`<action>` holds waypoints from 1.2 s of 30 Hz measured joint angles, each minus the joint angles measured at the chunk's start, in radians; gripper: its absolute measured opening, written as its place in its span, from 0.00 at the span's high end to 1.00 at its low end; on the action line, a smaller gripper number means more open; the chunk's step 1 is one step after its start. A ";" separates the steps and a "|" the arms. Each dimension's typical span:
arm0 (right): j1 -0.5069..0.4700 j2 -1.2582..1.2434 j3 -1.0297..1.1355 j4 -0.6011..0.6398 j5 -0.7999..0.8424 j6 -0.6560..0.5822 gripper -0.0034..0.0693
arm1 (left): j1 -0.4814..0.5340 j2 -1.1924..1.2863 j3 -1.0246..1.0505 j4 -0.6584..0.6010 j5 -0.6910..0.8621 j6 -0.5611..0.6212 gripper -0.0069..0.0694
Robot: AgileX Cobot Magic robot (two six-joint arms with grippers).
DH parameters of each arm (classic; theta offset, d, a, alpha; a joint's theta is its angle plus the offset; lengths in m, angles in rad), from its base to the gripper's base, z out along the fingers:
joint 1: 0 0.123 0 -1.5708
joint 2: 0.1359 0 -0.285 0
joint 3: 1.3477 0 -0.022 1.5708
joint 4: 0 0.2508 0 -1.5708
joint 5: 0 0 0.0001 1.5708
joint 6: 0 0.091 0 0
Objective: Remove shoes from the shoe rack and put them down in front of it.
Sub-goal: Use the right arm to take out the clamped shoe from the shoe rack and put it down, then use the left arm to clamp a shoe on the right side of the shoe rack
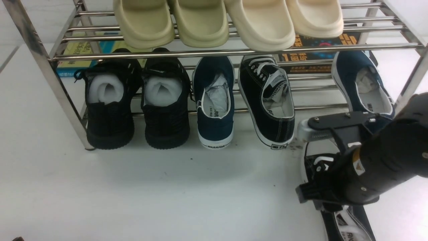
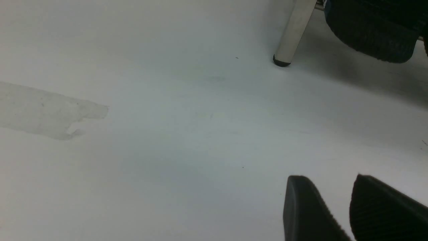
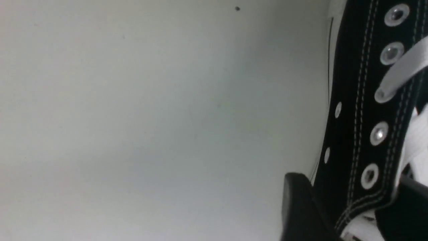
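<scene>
The shoe rack [image 1: 150, 53] is standing on a smooth white floor [image 1: 167, 194]. It is built as two tiers of shiny round chrome tubes carried by square corner posts. Four cream foam slides [image 1: 200, 23], thick and rounded, are lying on the upper tier.

On the lower tier, counting from the robot's left, the following are sitting:
- Two black mesh shoes [image 1: 107, 107], stuffed with white foam.
- One navy slip-on [image 1: 214, 100] with a white sole.
- The rack sneaker [image 1: 267, 110], in black canvas with white stitching, white laces and a white rubber sole, its heel pointing toward the robot.
- After a gap, a second navy slip-on [image 1: 362, 83] at the far right.

The floor sneaker [image 1: 349, 229], of matching black canvas with metal eyelets and double white stitching, is lying on the floor just in front of the rack's right end. It is largely hidden under the right arm.

The right gripper [image 3: 347, 179] is straddling the floor sneaker's eyelet flank. One black finger [image 3: 301, 207] is standing outside the canvas wall and the other inside, by the laces. Whether the pads are pressing the canvas cannot be told.

The left gripper [image 2: 329, 180] is hanging over bare floor near the rack's left front leg. Its two ribbed rubber fingers [image 2: 307, 211] are standing moderately apart with nothing between them.
</scene>
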 joint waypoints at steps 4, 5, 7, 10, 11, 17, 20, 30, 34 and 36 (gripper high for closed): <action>0.000 0.000 -0.105 0.003 0.198 -0.100 0.47 | 0.000 0.000 0.000 0.000 0.000 0.000 0.60; 0.000 0.000 -0.128 0.003 0.256 -0.133 0.48 | 0.000 0.000 0.000 0.000 0.000 0.000 0.60; 0.000 0.000 -0.153 0.003 0.337 -0.194 0.50 | 0.000 0.000 0.000 0.000 0.000 0.000 0.60; 0.000 -0.002 -0.145 -0.015 0.375 -0.250 0.58 | 0.000 0.000 0.000 0.000 0.000 0.000 0.60; 0.000 -0.008 -0.128 -0.026 0.375 -0.254 0.62 | 0.000 0.000 0.000 0.000 0.000 0.000 0.60; 0.000 -0.030 0.033 -0.068 0.375 -0.204 0.93 | 0.000 0.000 0.000 0.000 0.000 0.000 0.60; 0.000 -0.031 0.078 -0.073 0.348 -0.186 0.97 | 0.000 0.000 0.000 0.000 0.000 0.000 0.60; 0.000 -0.195 0.080 -0.076 0.330 -0.182 0.97 | 0.000 0.000 0.000 0.000 0.000 0.000 0.60; 0.000 -0.361 0.046 -0.129 0.290 -0.183 0.97 | 0.000 0.000 0.000 0.000 0.000 0.000 0.60; 0.000 -0.453 0.042 -0.160 0.253 -0.183 0.97 | 0.000 0.000 0.000 0.000 0.000 0.000 0.60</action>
